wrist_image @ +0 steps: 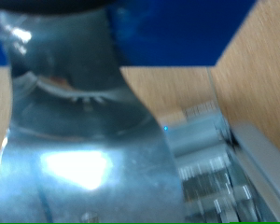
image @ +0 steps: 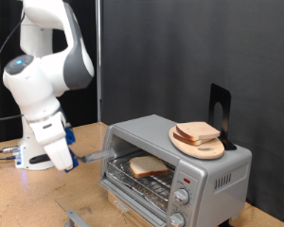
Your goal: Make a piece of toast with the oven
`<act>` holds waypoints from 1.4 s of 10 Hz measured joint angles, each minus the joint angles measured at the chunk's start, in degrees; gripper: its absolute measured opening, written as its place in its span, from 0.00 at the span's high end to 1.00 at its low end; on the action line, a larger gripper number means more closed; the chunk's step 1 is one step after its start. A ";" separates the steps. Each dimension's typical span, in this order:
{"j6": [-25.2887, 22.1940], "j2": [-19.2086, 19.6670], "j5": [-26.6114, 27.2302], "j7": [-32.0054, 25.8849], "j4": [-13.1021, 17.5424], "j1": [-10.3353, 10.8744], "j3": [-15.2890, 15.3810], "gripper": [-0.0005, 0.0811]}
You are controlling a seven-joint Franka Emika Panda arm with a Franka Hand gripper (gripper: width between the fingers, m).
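Toast (image: 148, 166) lies on wire rack inside oven (image: 213, 168), door open. Hand (image: 66, 159) at door's left edge in ext. view; finger spread: can't tell. Judgement: move hand slow, clear of rack.

oven (image: 194, 151): brushed silver-grey metal, dull sheen, wire rack bright metal | piece of toast (image: 148, 166): pale matt crumb, darker crust | round plate (image: 197, 145): light wood, smooth | table (image: 38, 199): matt tan wood grain | robot arm (image: 43, 66): glossy white plastic shell | wrist view: shiny reflective metal surface (wrist_image: 79, 140), blurred
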 joint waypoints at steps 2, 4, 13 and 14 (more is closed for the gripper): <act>-7.21 -3.60 3.91 -1.33 1.91 0.01 -2.54 0.51; -8.81 -5.11 4.65 -1.30 1.88 0.02 -2.96 0.51; -13.36 -17.86 25.56 1.36 -0.78 8.91 1.07 0.51; -12.72 -19.67 26.37 3.56 -0.94 9.99 2.51 0.51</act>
